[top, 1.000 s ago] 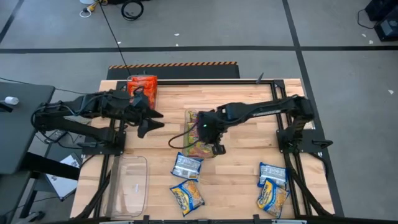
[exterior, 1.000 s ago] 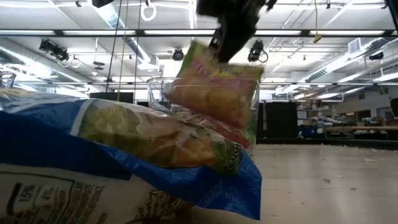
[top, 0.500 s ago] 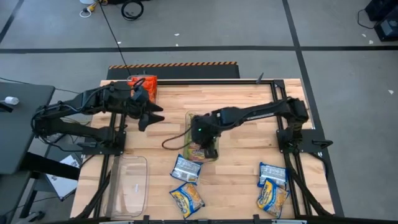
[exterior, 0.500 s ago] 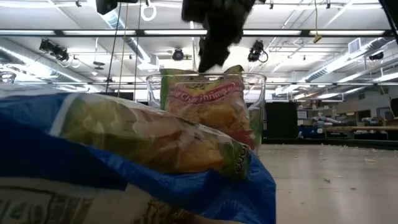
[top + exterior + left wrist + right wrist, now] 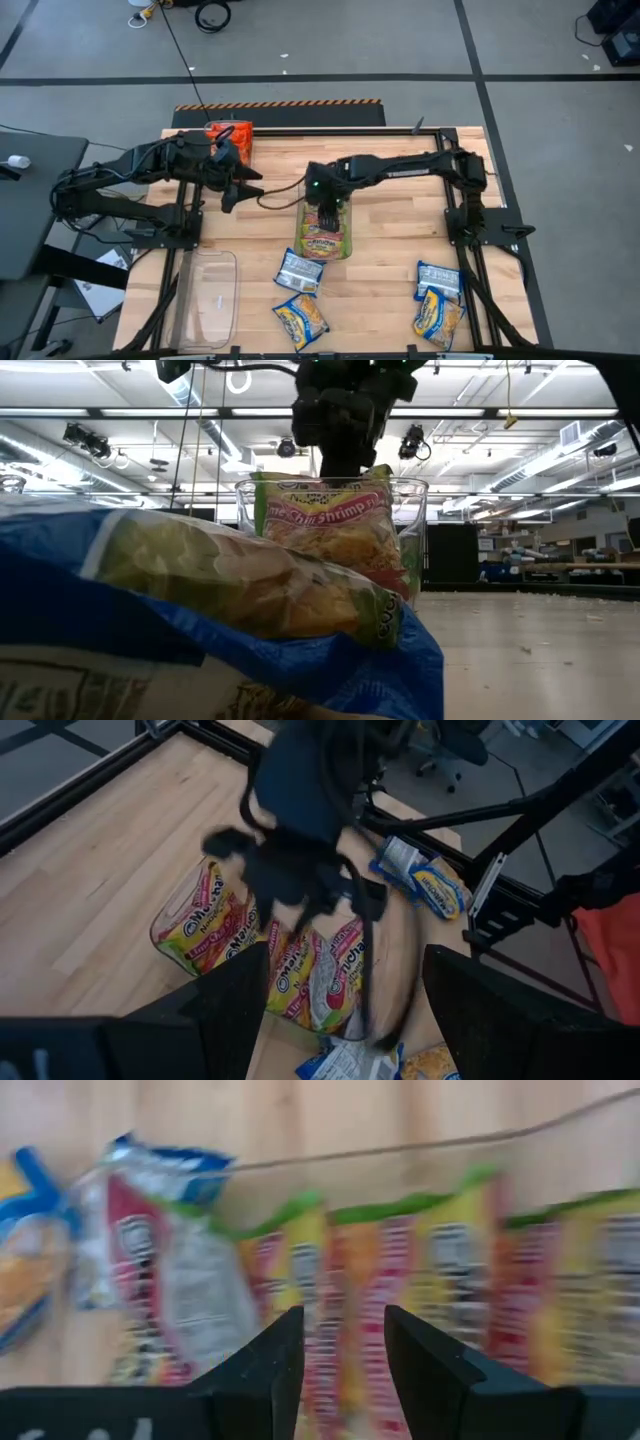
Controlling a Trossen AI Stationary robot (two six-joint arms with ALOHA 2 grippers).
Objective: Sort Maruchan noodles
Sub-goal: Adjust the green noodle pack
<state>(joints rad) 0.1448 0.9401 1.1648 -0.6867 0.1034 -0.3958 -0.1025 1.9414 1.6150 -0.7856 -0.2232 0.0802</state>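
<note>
From above, you had the right pincer (image 5: pixel 326 203) over the far end of the clear bin (image 5: pixel 326 250) at the middle of the table (image 5: pixel 400 160). The yellow-pink-green packets (image 5: pixel 324 243) lay inside it, and the bin's long axis ran from the far edge toward the near edge. Half a second before, that pincer sat higher over the bin; a second before, it carried a packet at the bin's side. Your left pincer (image 5: pixel 243 187) waited, fingers spread, near the orange-red packets (image 5: pixel 229 136) at the far left. Blue-yellow-white packets (image 5: pixel 299 268) lay near the front edge, with an empty bin (image 5: pixel 212 296) to their left.

At table height, a packet (image 5: pixel 330 525) stood upright inside the bin, its printing running level, with the right pincer above it; earlier it hung tilted outside.

Your left wrist camera showed the packets side by side in the bin (image 5: pixel 170 925).

Your right wrist camera showed the fingers (image 5: pixel 262 1370) apart, nothing between them, over the packets (image 5: pixel 400 1280).
</note>
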